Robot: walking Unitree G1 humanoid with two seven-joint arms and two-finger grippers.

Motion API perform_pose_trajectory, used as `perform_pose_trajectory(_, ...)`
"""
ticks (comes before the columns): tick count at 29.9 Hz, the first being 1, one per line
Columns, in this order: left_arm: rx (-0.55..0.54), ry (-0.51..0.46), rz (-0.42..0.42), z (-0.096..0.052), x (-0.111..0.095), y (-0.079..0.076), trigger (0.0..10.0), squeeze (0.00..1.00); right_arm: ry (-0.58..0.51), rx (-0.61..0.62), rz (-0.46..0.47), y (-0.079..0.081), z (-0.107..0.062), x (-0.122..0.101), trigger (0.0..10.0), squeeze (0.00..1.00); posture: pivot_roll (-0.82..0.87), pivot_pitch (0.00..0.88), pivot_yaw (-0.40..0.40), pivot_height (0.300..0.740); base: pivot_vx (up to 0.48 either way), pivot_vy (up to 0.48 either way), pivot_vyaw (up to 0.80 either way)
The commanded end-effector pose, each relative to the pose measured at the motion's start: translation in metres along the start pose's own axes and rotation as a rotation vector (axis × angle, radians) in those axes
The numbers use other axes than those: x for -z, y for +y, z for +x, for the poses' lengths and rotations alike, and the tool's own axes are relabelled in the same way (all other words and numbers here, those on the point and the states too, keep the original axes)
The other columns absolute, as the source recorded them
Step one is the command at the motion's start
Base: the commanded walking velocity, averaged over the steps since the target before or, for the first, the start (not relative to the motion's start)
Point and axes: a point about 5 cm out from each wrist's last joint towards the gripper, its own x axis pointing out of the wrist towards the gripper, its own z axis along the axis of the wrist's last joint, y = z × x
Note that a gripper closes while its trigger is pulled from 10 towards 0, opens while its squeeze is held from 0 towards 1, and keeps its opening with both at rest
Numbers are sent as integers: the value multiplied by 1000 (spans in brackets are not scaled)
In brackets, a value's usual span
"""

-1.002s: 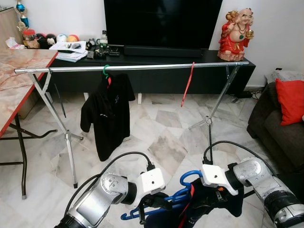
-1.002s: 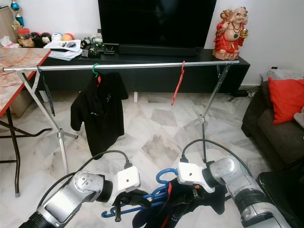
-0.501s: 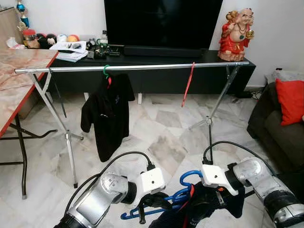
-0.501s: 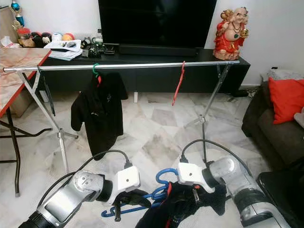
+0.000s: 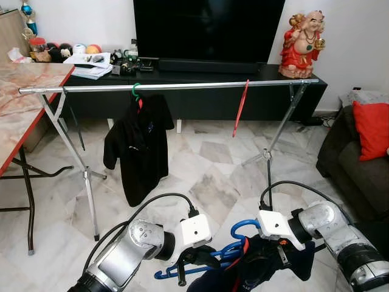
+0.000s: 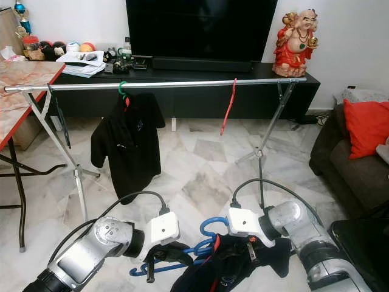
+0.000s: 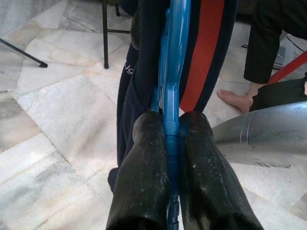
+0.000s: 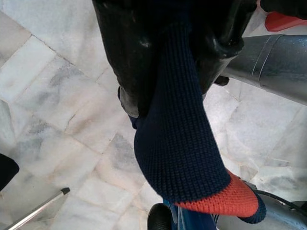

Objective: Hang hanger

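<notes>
A blue hanger (image 5: 242, 227) is held low over the floor with a navy garment (image 5: 258, 267) with a red stripe on it. My left gripper (image 5: 194, 261) is shut on the hanger's blue bar (image 7: 173, 72), one finger on each side. My right gripper (image 5: 270, 254) is shut on a navy knit edge with orange trim (image 8: 184, 158) of that garment. Further ahead, a silver rail (image 5: 182, 86) spans the room. It carries a black shirt (image 5: 138, 146) on a green hanger and a bare red hanger (image 5: 240, 109).
A marble-topped table (image 5: 21, 97) stands at the left, and a dark sofa with a red cushion (image 5: 372, 128) at the right. Behind the rail are a black TV cabinet (image 5: 200, 100) and a red statue (image 5: 302, 45). The rack's legs (image 5: 88, 179) splay on the floor. A person's bare foot (image 7: 235, 98) is close by.
The navy garment hangs much as before under the hanger. Both arms have barely moved.
</notes>
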Motion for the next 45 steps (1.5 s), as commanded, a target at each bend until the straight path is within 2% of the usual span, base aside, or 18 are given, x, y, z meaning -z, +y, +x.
perform_pose_trajectory(1,-38,-54,75,-2,-21,9,10000,0,-9,-25,-37,-3,6,-9,0,0,127,0,-88,740,0,0,0)
perform_pose_trajectory(8,-49,-54,84,-1,-21,10,10000,0,-6,-24,-36,-2,8,-8,0,0,125,0,-86,740,0,0,0)
perform_pose_trajectory(9,-40,-57,84,-1,-21,10,10000,722,-6,-23,-37,-2,8,-8,0,0,125,0,-87,740,0,0,0)
perform_pose_trajectory(10,-26,-61,88,-1,-21,9,10000,1000,-8,-14,-39,-3,9,-9,0,0,125,0,-86,740,0,0,0)
perform_pose_trajectory(20,-16,-47,86,-7,-18,9,10000,1000,25,34,-35,-6,8,-7,0,0,128,0,-91,740,0,0,0)
perform_pose_trajectory(27,-125,-33,87,-35,-17,26,10000,1000,85,120,-11,-8,6,3,0,0,129,0,-93,740,0,0,0)
perform_pose_trajectory(28,-157,-32,85,-43,-15,29,10000,1000,99,185,-8,-12,5,4,0,0,131,0,-94,740,0,0,0)
perform_pose_trajectory(30,-165,-32,84,-46,-15,30,10000,1000,100,205,-11,-13,4,4,0,0,131,0,-94,740,0,0,0)
perform_pose_trajectory(33,-183,-24,61,-52,-7,27,10000,1000,124,381,-10,-25,-2,3,0,0,133,0,-92,740,0,0,0)
perform_pose_trajectory(34,-192,-21,50,-53,-4,26,10000,1000,146,484,0,-32,-6,2,0,0,134,0,-92,740,0,0,0)
perform_pose_trajectory(35,-195,-20,44,-51,-2,24,10000,1000,140,526,12,-36,-9,0,0,0,135,0,-93,740,0,0,0)
perform_pose_trajectory(37,-195,-20,43,-50,-1,23,10000,1000,134,534,12,-37,-10,-1,0,0,135,0,-93,740,0,0,0)
perform_pose_trajectory(38,-191,-41,29,-44,-2,19,10000,1000,124,579,29,-42,-13,-5,0,0,134,0,-95,740,0,0,0)
perform_pose_trajectory(40,-188,-50,23,-42,-2,17,10000,1000,124,604,35,-44,-14,-6,0,0,134,0,-95,740,0,0,0)
perform_pose_trajectory(42,-190,-62,11,-31,-2,14,10000,1000,113,679,51,-52,-20,-13,0,0,128,0,-97,740,0,0,0)
perform_pose_trajectory(43,-198,-70,1,-25,-2,13,10000,949,99,704,54,-56,-22,-18,0,0,128,0,-97,740,0,0,0)
perform_pose_trajectory(44,-198,-70,1,-25,-2,13,10000,949,99,704,54,-56,-22,-18,0,0,128,0,-97,740,0,0,0)
perform_pose_trajectory(45,-209,-71,-1,-15,-1,12,10000,0,69,730,56,-60,-25,-25,0,0,128,0,-97,740,0,0,0)
